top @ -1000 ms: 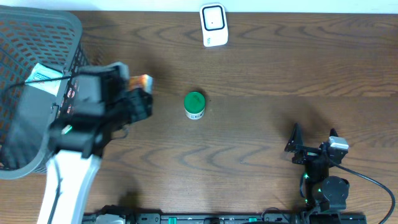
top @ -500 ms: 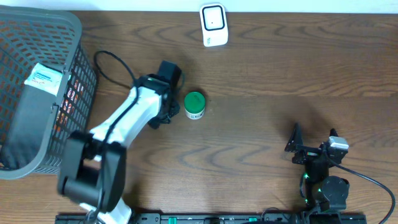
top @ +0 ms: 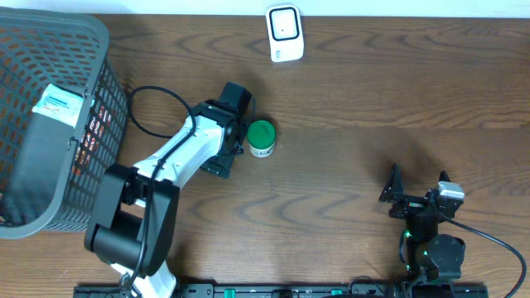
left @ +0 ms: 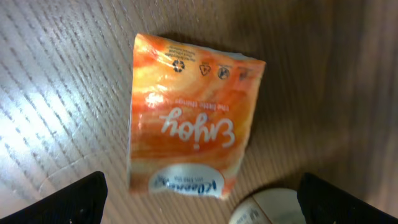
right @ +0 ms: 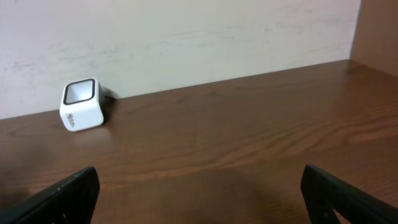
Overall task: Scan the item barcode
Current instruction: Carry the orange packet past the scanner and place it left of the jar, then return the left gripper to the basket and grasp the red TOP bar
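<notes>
One packet (left: 193,130), one jar (top: 261,139), one scanner (top: 284,33), one basket (top: 50,124) and two arms are what I count on the worktop (top: 348,190).

From the left wrist camera I see the orange packet lying flat on the wood. Its long axis runs roughly up and down that picture, a little tilted. The print reads upside down, and the end with the white oval label lies nearest the camera. In the overhead view the left wrist covers the packet, so I cannot place it there beyond being under that wrist, left of the jar.

My left fingers (left: 71,199) are spread wide on either side of the packet and grip nothing. My right fingers (right: 62,196) are also spread wide with nothing between them, parked near the front right of the worktop.

The green-lidded jar stands just beside the packet's near right corner. The white scanner stands at the far edge, well apart from the packet. The grey basket sits at the far left with a white-labelled item (top: 60,99) inside.
</notes>
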Action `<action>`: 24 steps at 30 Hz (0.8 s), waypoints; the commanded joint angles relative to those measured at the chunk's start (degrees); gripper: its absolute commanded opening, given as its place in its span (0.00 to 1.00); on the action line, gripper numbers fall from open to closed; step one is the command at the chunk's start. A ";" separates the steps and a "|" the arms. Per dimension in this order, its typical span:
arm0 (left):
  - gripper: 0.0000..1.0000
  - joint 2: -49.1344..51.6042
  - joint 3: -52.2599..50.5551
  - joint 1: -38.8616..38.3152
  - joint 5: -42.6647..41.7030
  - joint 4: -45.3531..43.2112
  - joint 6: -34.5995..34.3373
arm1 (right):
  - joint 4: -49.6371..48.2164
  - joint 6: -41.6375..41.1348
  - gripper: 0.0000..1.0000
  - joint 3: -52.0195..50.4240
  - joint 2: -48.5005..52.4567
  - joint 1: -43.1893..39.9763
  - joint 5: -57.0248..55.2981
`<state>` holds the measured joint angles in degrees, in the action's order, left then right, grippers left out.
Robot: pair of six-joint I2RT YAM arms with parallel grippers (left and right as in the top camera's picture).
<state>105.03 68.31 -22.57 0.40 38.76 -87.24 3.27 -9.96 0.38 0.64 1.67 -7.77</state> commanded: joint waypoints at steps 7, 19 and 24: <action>0.98 -19.80 2.99 0.83 14.23 -0.42 16.68 | 0.20 0.61 0.99 -0.07 -0.26 -0.28 -0.74; 0.98 -37.79 14.49 34.03 8.39 0.85 52.35 | 0.20 0.61 0.99 -0.07 -0.26 -0.28 -0.74; 0.98 -34.45 14.47 51.10 -7.06 1.95 69.09 | 0.20 0.61 0.99 -0.07 -0.26 -0.28 -0.74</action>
<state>67.40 82.87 20.97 6.57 40.29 -34.98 3.25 -9.96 0.38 0.64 1.67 -7.77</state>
